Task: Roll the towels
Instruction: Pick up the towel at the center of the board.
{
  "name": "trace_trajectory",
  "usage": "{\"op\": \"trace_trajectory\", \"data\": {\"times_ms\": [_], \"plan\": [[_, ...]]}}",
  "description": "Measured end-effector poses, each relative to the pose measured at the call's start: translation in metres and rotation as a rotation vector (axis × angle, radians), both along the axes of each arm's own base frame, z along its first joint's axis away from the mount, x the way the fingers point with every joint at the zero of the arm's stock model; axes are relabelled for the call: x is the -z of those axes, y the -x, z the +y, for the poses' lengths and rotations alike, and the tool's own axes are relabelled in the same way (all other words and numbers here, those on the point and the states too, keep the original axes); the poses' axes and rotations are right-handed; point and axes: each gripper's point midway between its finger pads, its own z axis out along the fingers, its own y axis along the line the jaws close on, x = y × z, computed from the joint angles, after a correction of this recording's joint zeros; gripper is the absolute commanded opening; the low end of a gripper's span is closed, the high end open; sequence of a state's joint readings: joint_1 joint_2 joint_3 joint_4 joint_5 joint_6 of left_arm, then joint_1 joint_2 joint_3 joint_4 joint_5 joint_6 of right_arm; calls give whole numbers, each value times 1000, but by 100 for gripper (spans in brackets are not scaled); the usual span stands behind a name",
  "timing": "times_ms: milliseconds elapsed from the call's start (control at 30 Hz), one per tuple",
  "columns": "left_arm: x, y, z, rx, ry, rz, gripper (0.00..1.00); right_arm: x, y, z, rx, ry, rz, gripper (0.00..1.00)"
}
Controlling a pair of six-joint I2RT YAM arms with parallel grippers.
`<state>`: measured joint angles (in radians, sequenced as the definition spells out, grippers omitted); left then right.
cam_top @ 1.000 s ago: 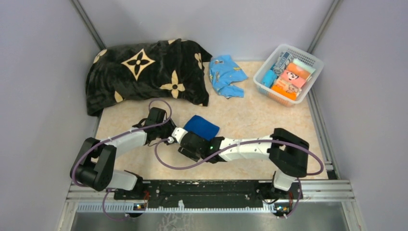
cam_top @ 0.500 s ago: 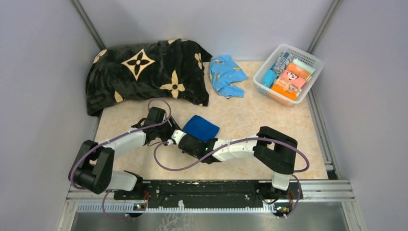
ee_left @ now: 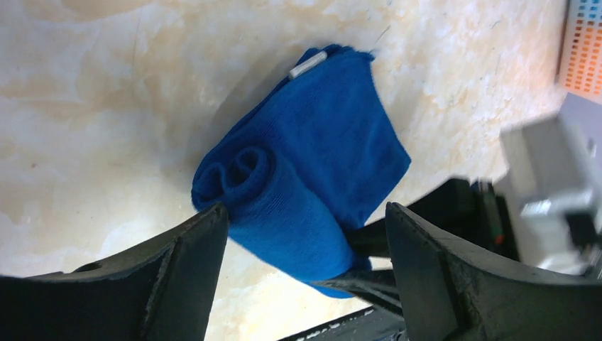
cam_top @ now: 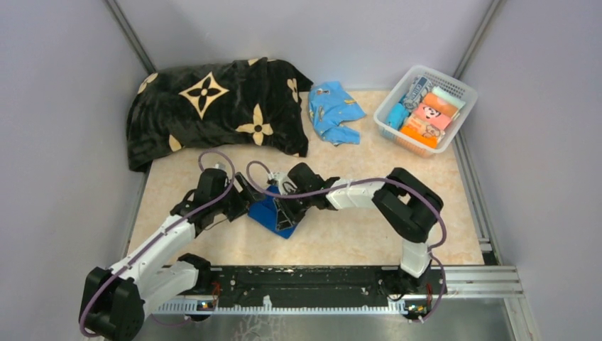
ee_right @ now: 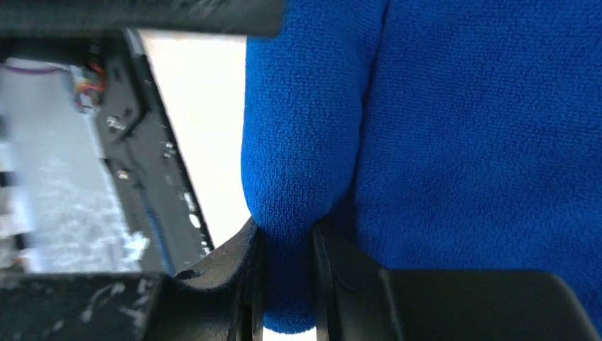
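A royal-blue towel [cam_top: 272, 214], partly rolled, lies on the table between the two arms. In the left wrist view its rolled end [ee_left: 245, 174] faces the camera and a flat flap with a white tag trails behind. My left gripper [ee_left: 305, 266] stands open wide, one finger on each side of the roll, the left fingertip [ee_left: 213, 220] close against it. My right gripper [ee_right: 287, 277] is shut on a thick fold of the blue towel [ee_right: 426, 142], reaching in from the right [cam_top: 289, 207]. A light-blue printed towel [cam_top: 334, 110] lies crumpled at the back.
A black blanket with cream flower motifs [cam_top: 213, 106] is heaped at the back left. A white basket [cam_top: 458, 87] with several rolled cloths stands at the back right. Grey walls close in both sides. A metal rail [cam_top: 312, 280] runs along the near edge.
The right gripper has closed on the blue towel and the right arm has swung farther back. The towel has shifted toward the near left. The left gripper has opened.
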<state>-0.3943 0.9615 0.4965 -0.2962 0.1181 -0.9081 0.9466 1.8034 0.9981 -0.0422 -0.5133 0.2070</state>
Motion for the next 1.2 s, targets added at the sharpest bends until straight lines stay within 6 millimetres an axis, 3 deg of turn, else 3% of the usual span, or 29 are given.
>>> {"op": "trace_trajectory", "data": {"times_ms": [300,500,600,667,767,833,1033,1200], "plan": [[32,28,-3,10,42,131,84,6,-11,-5,44,-158,416,14],[37,26,-4,4,41,147,78,6,-12,-8,57,-167,483,19],[49,23,-5,3,27,178,71,7,-13,-8,67,-162,482,28],[55,22,-6,3,24,195,68,8,-14,-10,79,-152,472,41],[56,14,-10,10,29,191,67,5,-17,-16,118,-116,410,55],[56,12,-12,14,34,190,67,0,-17,-21,143,-78,341,59],[56,9,-15,23,39,181,66,-31,-21,-34,203,44,-39,62],[57,8,-17,30,36,182,66,-50,-9,-22,150,131,-350,63]]}}
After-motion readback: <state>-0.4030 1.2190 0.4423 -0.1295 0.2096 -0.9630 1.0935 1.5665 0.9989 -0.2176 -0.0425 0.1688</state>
